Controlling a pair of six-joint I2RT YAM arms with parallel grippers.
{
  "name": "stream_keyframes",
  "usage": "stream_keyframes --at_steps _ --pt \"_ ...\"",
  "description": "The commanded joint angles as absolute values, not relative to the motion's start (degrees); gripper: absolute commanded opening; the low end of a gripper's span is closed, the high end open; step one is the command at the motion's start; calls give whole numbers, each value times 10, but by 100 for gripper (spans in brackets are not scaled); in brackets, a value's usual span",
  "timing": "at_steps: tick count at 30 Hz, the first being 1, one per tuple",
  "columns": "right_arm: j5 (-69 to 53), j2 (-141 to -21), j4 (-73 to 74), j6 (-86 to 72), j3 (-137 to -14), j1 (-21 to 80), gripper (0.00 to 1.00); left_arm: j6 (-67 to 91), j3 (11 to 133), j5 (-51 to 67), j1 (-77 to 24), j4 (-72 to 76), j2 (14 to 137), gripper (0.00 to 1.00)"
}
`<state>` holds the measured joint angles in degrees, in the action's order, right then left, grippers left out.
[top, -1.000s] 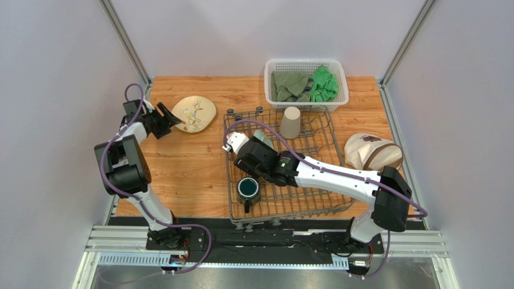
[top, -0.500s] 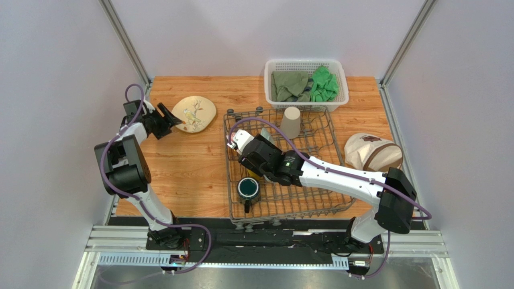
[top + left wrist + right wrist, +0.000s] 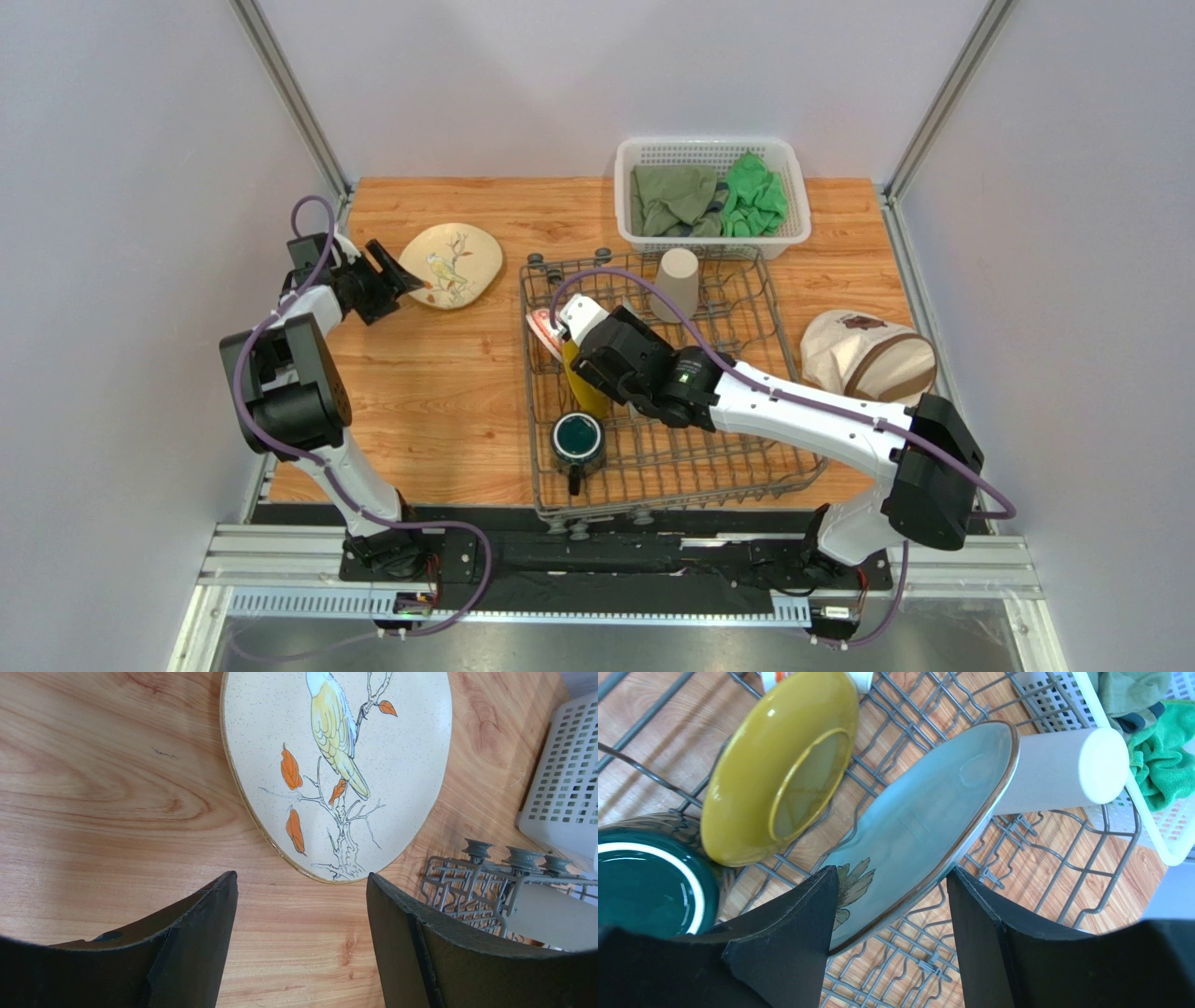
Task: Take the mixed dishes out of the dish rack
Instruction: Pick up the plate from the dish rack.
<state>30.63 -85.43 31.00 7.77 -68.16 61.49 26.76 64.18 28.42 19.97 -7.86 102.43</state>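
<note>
The grey wire dish rack [image 3: 730, 462] holds a yellow-and-green plate [image 3: 780, 770], a pale green plate [image 3: 927, 822], a dark teal mug [image 3: 578, 438], a tall beige cup [image 3: 679, 280] and a red-and-white bowl [image 3: 540, 325]. My right gripper [image 3: 894, 875] hangs open over the rack's left half. The pale green plate's lower rim sits between its fingers, not clamped. The cream bird plate [image 3: 452, 263] lies flat on the table left of the rack. My left gripper [image 3: 302, 878] stands open and empty just short of that plate [image 3: 344, 763].
A white mesh basket [image 3: 713, 189] with green cloths stands behind the rack. A beige cap [image 3: 863, 353] lies to the rack's right. In the left wrist view the rack's corner feet [image 3: 484, 882] and the basket wall [image 3: 561, 791] show at the right.
My right arm has shifted a little right and farther back over the rack, uncovering the yellow-and-green plate in the top view. The left arm has not moved.
</note>
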Motion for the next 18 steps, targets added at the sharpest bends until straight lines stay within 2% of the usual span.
stream_keyframes --at_steps 1,18 --pt "306 -852 337 75 -662 601 62 260 642 294 203 -67 1002 76" --pt "276 -862 337 62 -660 583 61 258 643 300 204 -61 1014 76"
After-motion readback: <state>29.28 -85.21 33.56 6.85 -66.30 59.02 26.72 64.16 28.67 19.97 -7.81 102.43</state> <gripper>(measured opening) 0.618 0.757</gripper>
